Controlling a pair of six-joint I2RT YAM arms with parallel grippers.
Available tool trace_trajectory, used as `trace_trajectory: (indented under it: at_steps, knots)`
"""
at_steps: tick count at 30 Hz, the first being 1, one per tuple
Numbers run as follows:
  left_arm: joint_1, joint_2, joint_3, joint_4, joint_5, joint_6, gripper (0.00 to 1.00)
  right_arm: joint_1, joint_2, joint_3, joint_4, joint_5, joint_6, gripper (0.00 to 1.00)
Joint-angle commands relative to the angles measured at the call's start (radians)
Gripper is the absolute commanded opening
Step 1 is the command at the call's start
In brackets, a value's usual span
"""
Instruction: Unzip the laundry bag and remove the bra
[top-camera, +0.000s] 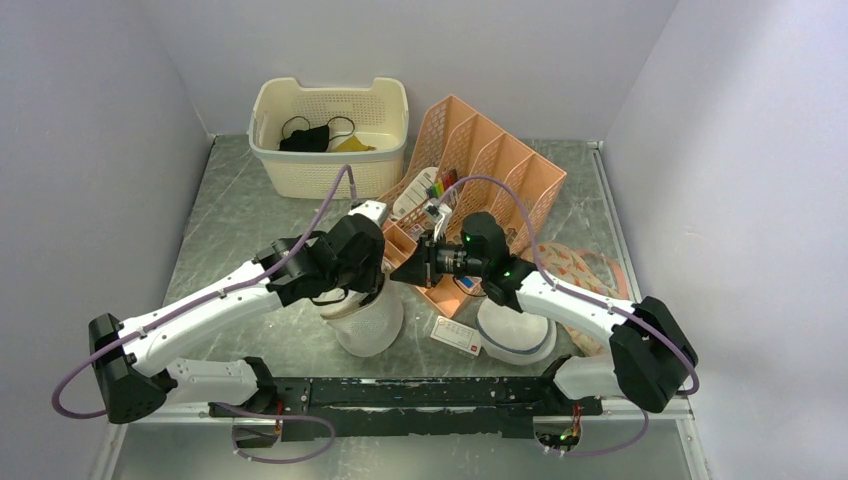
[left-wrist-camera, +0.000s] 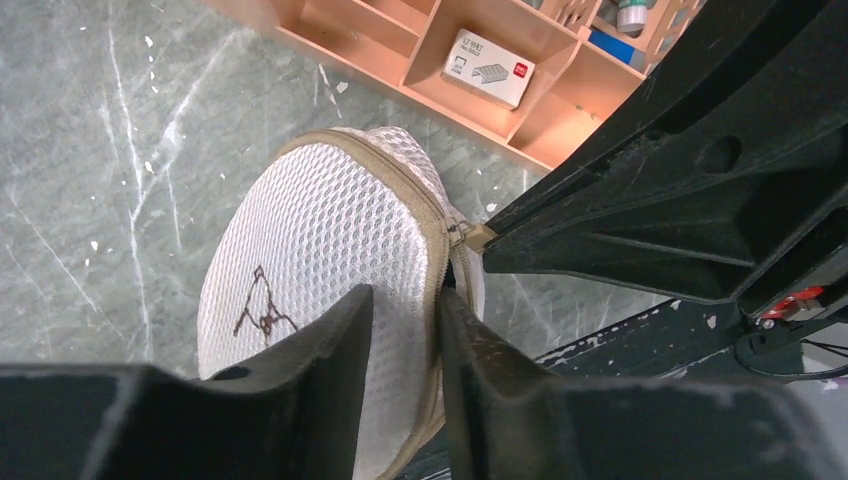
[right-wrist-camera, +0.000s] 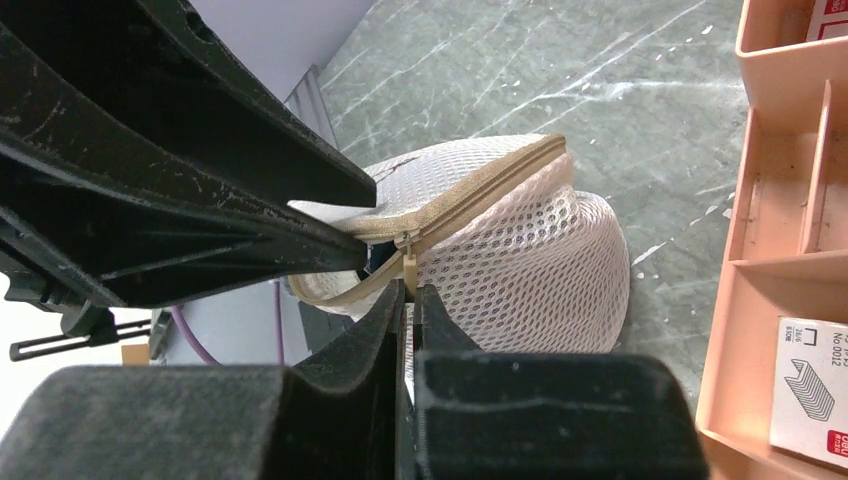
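Note:
The laundry bag (top-camera: 370, 325) is white mesh with tan zipper trim and stands between the arm bases. It also shows in the left wrist view (left-wrist-camera: 320, 230) and the right wrist view (right-wrist-camera: 520, 260). My left gripper (top-camera: 365, 285) (left-wrist-camera: 405, 295) is closing on the bag's top rim, mesh and trim between its fingers. My right gripper (top-camera: 395, 272) (right-wrist-camera: 410, 288) is shut on the tan zipper pull (right-wrist-camera: 410, 265) (left-wrist-camera: 478, 237). The zipper gapes a little beside the pull and a dark slit shows inside. The bra is hidden.
A cream basket (top-camera: 320, 175) at the back holds a black mask-like cloth (top-camera: 305, 138). An orange file organizer (top-camera: 490, 160) stands behind the grippers, with a staple box (left-wrist-camera: 488, 68) in its tray. A white mesh disc with a grey-blue rim (top-camera: 515, 335) and a small card box (top-camera: 457, 336) lie to the right.

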Motion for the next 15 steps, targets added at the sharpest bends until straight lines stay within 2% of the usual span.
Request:
trace_trajectory:
  at_steps: [1, 5, 7, 11, 15]
  knots:
    - [0.003, -0.01, 0.018, -0.013, -0.016, 0.004, 0.35, 0.004, -0.024, 0.008, -0.001, 0.015, -0.025, 0.0]
    - [0.004, -0.023, 0.032, -0.041, -0.031, 0.02, 0.14, 0.005, -0.013, 0.014, -0.035, 0.056, -0.027, 0.0]
    - [0.003, -0.037, 0.039, -0.046, -0.035, 0.028, 0.07, 0.003, -0.006, 0.021, -0.057, 0.082, -0.024, 0.0]
    - [0.004, -0.081, 0.046, -0.049, -0.035, 0.054, 0.07, -0.013, 0.021, 0.047, -0.134, 0.138, -0.023, 0.0]
    - [0.004, -0.13, 0.048, -0.063, -0.05, 0.069, 0.07, -0.071, 0.046, 0.046, -0.124, 0.081, -0.018, 0.0]
